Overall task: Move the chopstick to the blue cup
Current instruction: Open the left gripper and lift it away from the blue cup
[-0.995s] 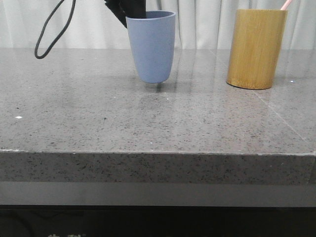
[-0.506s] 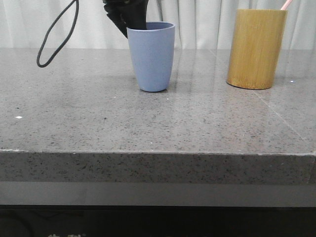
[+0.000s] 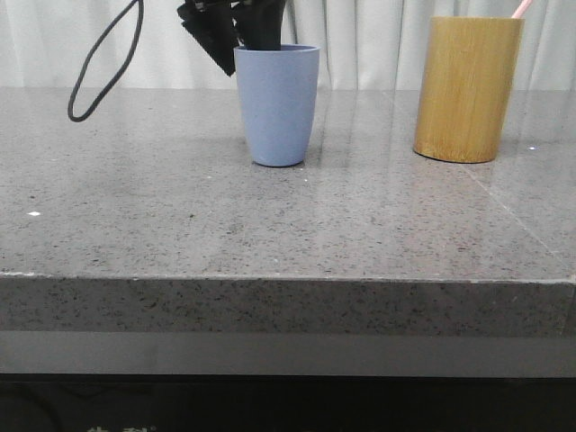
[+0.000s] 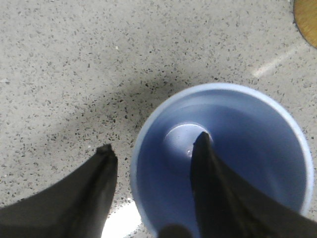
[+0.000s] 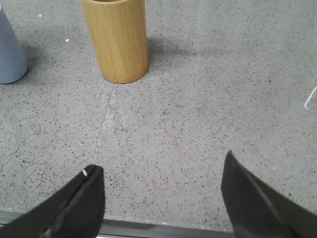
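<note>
The blue cup (image 3: 276, 103) stands upright on the grey stone table (image 3: 270, 216), left of centre at the back. My left gripper (image 3: 236, 27) hangs over its rim and is open: in the left wrist view (image 4: 154, 143) one finger reaches inside the empty cup (image 4: 247, 148), the other is outside, with a gap to the wall. A pale pink chopstick tip (image 3: 520, 8) sticks out of the tan bamboo cylinder (image 3: 466, 88) at the back right. My right gripper (image 5: 161, 161) is open and empty over the table's front edge, out of the front view.
A black cable loop (image 3: 99, 72) hangs over the table at the left. In the right wrist view the bamboo cylinder (image 5: 116, 39) stands ahead and the blue cup (image 5: 9, 54) sits beside it. A thin white line (image 5: 311, 96) lies at the table's edge.
The blue cup came down from a slight lift onto the table. My left gripper's jaws then spread apart and let go of its rim.
</note>
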Robot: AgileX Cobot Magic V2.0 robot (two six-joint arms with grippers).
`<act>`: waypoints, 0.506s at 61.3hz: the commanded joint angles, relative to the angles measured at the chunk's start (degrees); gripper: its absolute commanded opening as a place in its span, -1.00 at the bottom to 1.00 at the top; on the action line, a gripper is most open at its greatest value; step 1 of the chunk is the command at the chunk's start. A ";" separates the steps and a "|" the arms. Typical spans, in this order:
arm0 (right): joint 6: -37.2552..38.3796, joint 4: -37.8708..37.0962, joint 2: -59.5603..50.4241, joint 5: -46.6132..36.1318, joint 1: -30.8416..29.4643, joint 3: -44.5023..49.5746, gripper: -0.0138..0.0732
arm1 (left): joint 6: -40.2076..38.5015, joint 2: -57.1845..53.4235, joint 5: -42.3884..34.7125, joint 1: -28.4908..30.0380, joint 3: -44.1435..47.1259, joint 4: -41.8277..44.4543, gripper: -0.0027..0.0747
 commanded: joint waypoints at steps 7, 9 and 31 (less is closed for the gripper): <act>-0.35 0.43 0.66 -5.78 -0.03 -1.47 0.51 | -0.24 -8.22 -0.35 -0.40 -2.05 -0.71 -0.01; -0.35 0.28 0.68 -6.11 -0.03 -1.47 0.51 | -0.24 -9.21 -0.35 -0.40 -1.95 -0.71 -0.01; 3.87 -1.00 10.16 -8.72 -3.38 -3.76 0.51 | -1.81 -23.42 -0.35 0.10 4.67 -0.71 -0.01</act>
